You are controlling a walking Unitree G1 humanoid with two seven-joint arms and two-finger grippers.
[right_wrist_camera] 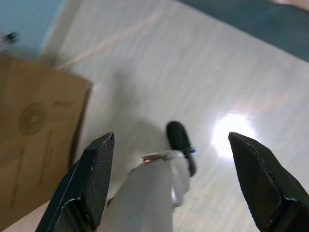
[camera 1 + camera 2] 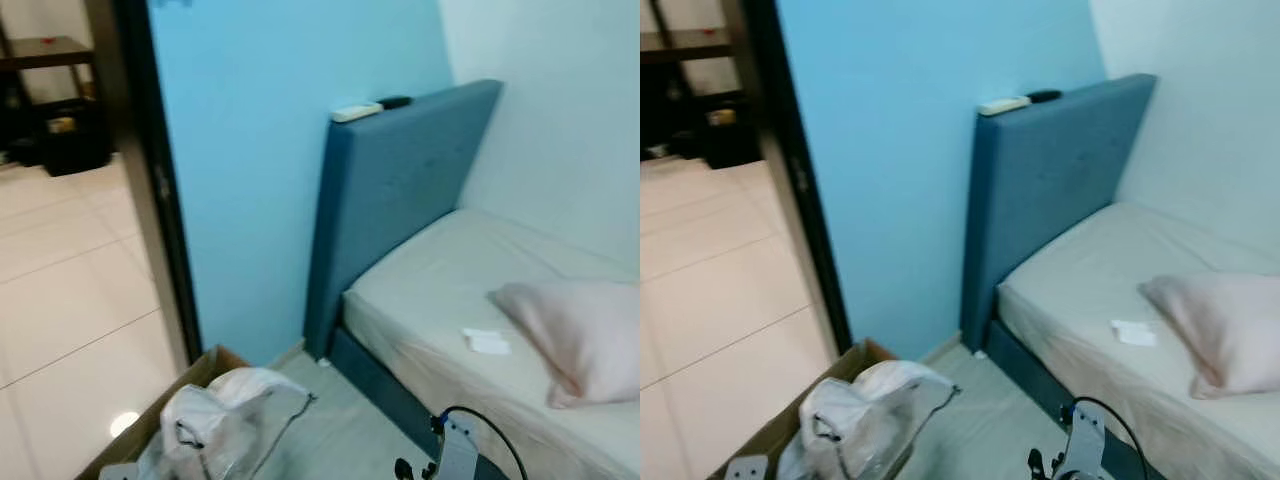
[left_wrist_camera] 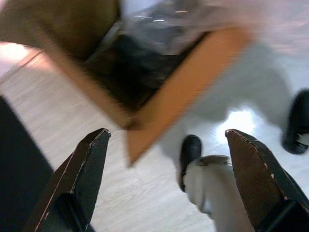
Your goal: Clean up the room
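Ahead of you, in the left eye view, a cardboard box (image 2: 205, 372) is sitting on the pale floor (image 2: 340, 430) beside the blue wall (image 2: 270, 150), with a crumpled clear plastic bag (image 2: 230, 415) spilling over its rim. To the right, a bed (image 2: 450, 290) is standing against the wall, its blue headboard (image 2: 400, 190) carrying a white remote (image 2: 356, 112) and a dark one (image 2: 395, 102) on its top edge. A pink pillow (image 2: 580, 335) is lying on the mattress, and a small white paper scrap (image 2: 487, 342) is resting just beside it. An open doorway (image 2: 80, 220) on the left is showing a tiled room beyond.

Now the right eye view is giving you the same scene, slightly shifted.

Next, the left wrist view is blurred: your left tool (image 3: 169, 145) is hanging over the box's corner with its fingers (image 3: 84, 169) spread wide apart and nothing between them.

Finally, in the right wrist view, your right tool (image 1: 171, 150) is hovering above the floor with its fingers (image 1: 94, 174) also spread apart, the box's brown side near one of them.
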